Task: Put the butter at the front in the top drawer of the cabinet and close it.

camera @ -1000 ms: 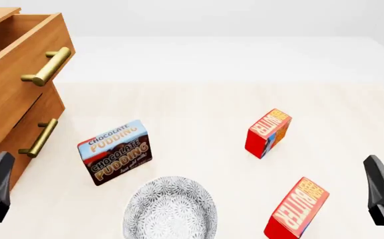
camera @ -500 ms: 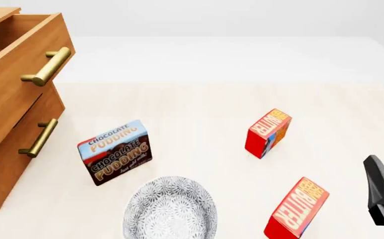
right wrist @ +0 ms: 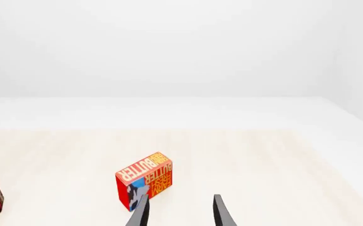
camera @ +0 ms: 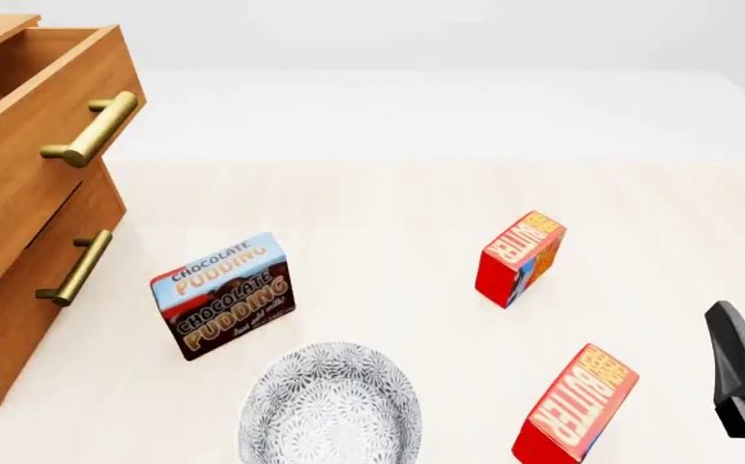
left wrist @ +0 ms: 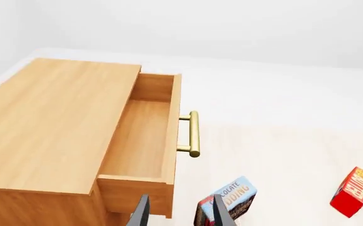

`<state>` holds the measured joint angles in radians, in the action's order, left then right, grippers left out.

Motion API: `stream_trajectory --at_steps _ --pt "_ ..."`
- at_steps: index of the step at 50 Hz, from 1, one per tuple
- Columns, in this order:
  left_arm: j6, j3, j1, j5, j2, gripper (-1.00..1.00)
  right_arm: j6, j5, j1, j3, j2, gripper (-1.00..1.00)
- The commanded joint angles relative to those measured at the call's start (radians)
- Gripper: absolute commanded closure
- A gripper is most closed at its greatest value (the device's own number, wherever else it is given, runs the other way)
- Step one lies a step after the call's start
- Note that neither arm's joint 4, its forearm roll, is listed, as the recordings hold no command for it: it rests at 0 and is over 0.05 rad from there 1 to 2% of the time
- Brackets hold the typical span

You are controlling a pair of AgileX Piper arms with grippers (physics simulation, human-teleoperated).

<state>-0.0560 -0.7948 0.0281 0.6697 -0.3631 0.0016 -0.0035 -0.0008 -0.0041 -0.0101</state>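
The butter [camera: 576,406] at the front is a red carton standing tilted near the table's front edge, right of centre. It does not show in either wrist view. My right gripper [camera: 743,379] hangs just right of it, apart from it, open and holding nothing [right wrist: 180,214]. A second, identical carton [camera: 522,257] stands farther back [right wrist: 145,181] [left wrist: 354,190]. The cabinet [camera: 12,290] is at the left, its top drawer [left wrist: 145,141] pulled out with nothing inside. My left gripper [left wrist: 181,215] is open above the cabinet's front corner, out of the front view.
A brown-and-blue Chocolate Pudding box [camera: 224,293] stands in front of the cabinet. A patterned grey bowl [camera: 330,404] sits at the front centre, left of the front butter. The lower drawer [camera: 50,271] is shut.
The left gripper was at the lower left of the front view one second ago and has since left that view. The right gripper and the cartons have not moved.
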Motion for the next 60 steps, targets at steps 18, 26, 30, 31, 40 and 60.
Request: stream_trajectory --at_steps 18,26,30,31,40,60 --pt "-0.061 -0.316 -0.066 0.257 -0.347 -1.0 0.0 0.001 0.0 0.0 0.001 -1.0" --pt "-0.069 -0.409 -0.08 0.31 -0.423 -1.0 0.0 0.001 0.0 0.0 0.001 -1.0" --pt "-0.061 -0.474 -0.081 0.34 -0.459 -1.0 0.0 0.001 0.0 0.0 0.001 -1.0" --pt "-0.062 -0.485 -0.083 0.346 -0.466 -1.0 -0.001 0.001 0.0 0.0 0.002 -1.0" --pt "-0.064 -0.527 -0.092 0.401 -0.54 -1.0 0.0 0.001 0.0 0.0 0.001 -1.0" --pt "-0.077 -0.653 -0.066 0.506 -0.668 -1.0 0.0 0.001 0.0 0.0 0.002 -1.0"
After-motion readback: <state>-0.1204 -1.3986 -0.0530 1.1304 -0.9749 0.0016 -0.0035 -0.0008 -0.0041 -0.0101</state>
